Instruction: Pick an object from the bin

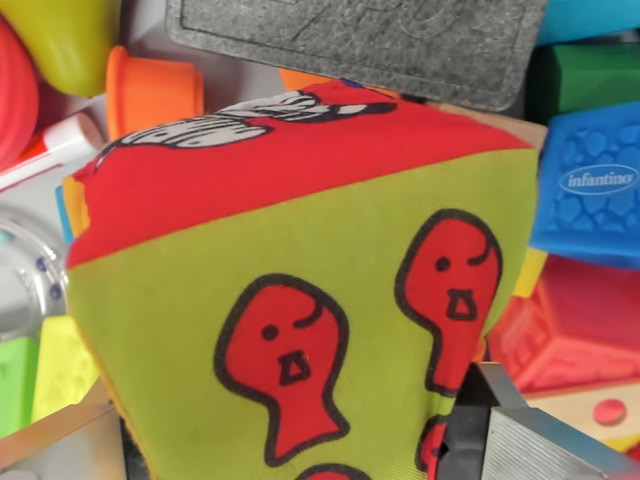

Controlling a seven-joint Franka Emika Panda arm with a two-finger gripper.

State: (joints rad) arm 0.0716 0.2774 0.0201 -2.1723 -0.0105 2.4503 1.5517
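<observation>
A soft fabric cube [300,290] fills most of the wrist view. Its near face is lime green with red fish printed on it, and its upper face is red with grey drawings. It sits very close to the camera, between my gripper's two metal fingers: one finger [530,430] shows at the bottom right and the other finger [50,440] at the bottom left. Both press against the cube's sides, so the gripper [290,450] is shut on the cube. The fingertips are hidden by the cloth.
Below lies a bin full of toys: a grey foam slab [360,40] at the top, an orange cup [150,90], a blue Infantino block [590,185], a red block [580,330], a green block [590,75], a marker [50,150].
</observation>
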